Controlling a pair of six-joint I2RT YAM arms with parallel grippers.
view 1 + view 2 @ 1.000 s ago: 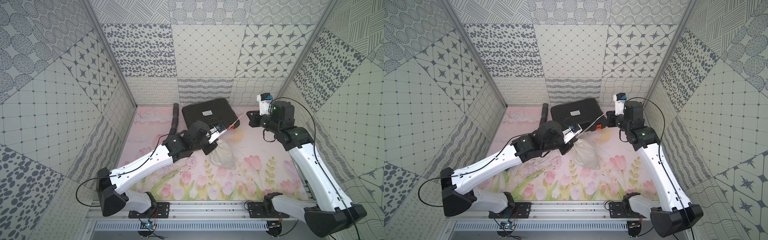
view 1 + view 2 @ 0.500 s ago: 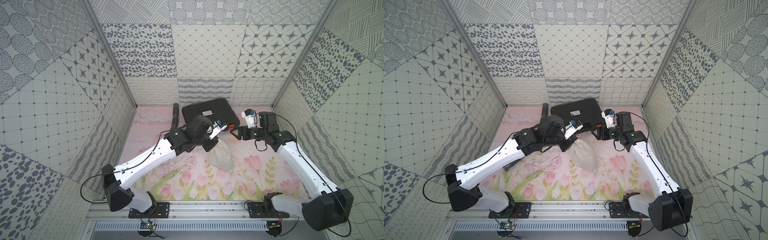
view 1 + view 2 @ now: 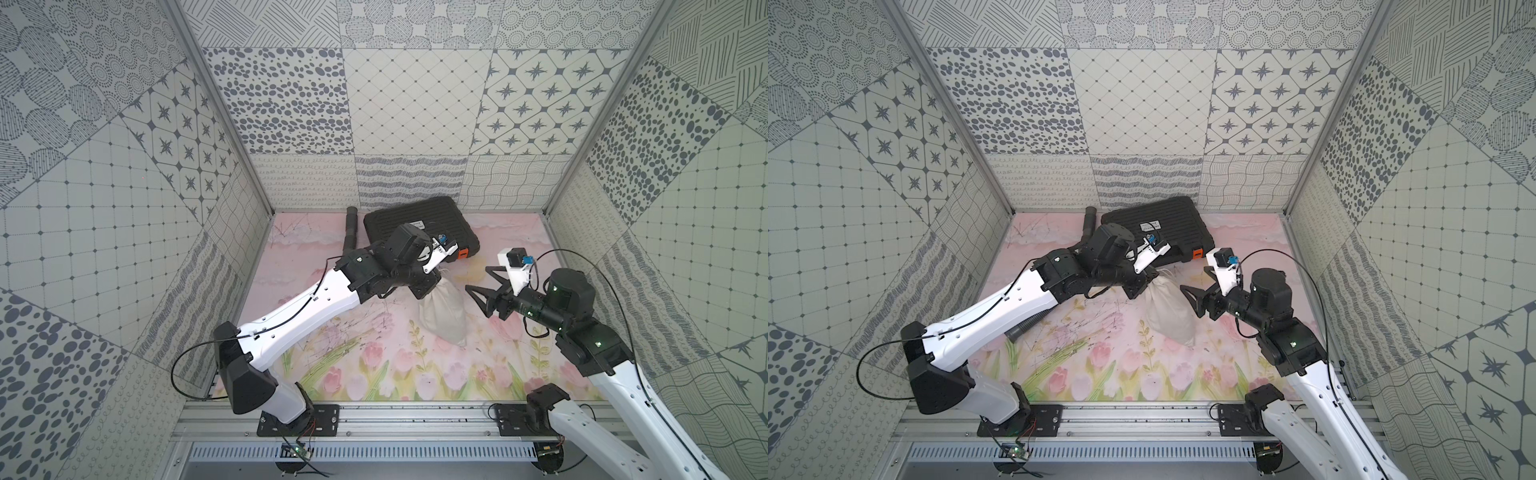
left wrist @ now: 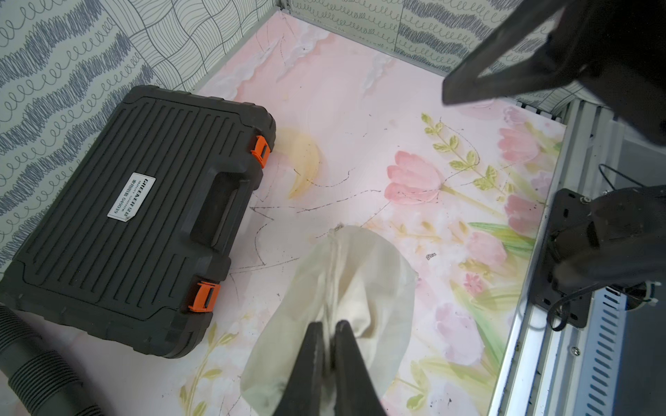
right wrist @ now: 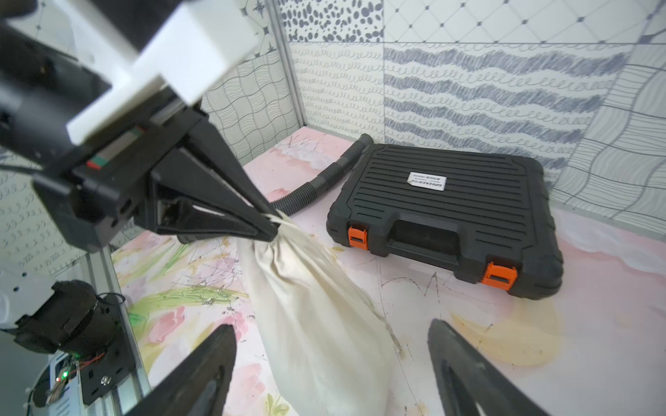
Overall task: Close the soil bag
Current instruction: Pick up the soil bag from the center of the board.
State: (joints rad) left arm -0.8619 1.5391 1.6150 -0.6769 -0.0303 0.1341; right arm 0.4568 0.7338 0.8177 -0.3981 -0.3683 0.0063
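Observation:
The soil bag [image 3: 444,315] is an off-white cloth sack hanging from my left gripper over the flowered mat, its gathered neck pointing up. My left gripper [image 4: 326,325] is shut on that neck; it shows in a top view [image 3: 1142,286] and in the right wrist view [image 5: 273,226]. A short bit of white cord sticks out past its tips. My right gripper [image 3: 478,278] is open just right of the bag's upper part, holding nothing. In the right wrist view its fingers straddle the bag's body [image 5: 317,324] from above without touching it.
A black ribbed case [image 3: 419,224] with orange latches lies at the back, close behind the bag's neck. A grey corrugated hose [image 3: 351,232] runs along the case's left side and under my left arm. The aluminium rail [image 3: 415,419] borders the mat's front edge.
My right gripper has let go of the taut cord, opened wide and moved from the back right to beside the bag. The left gripper stays shut on the neck and has shifted slightly.

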